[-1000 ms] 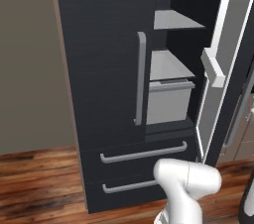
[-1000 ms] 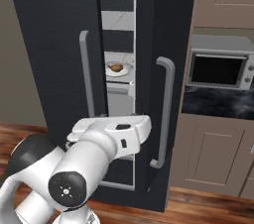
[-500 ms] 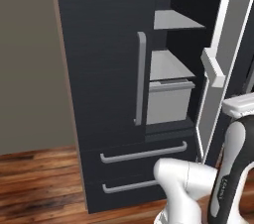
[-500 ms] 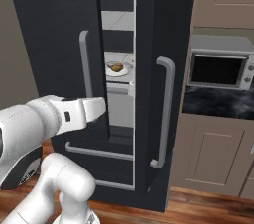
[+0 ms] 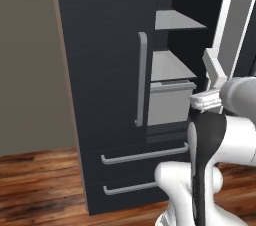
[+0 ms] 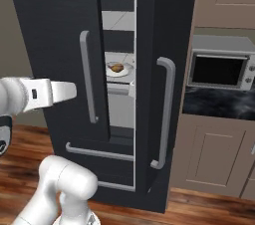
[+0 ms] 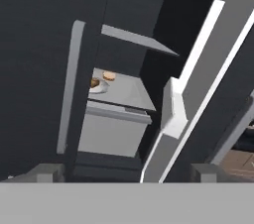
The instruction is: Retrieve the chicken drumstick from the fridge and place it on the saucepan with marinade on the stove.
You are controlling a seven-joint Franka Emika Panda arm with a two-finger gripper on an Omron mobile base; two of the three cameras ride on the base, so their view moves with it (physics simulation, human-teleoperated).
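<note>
With the fridge (image 6: pixel 149 30) door ajar, the empty end effector (image 7: pixel 126 171), spread wide, is aimed inside; the plated chicken drumstick (image 6: pixel 116 68) must next be reached.

Fridge (image 6: pixel 60 30) ajar; chicken drumstick (image 6: pixel 116 67) on shelf

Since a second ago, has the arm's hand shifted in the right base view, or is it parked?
Yes. The hand has swung leftward, away from the right door's handle, and now sits left of the left door's handle.
</note>
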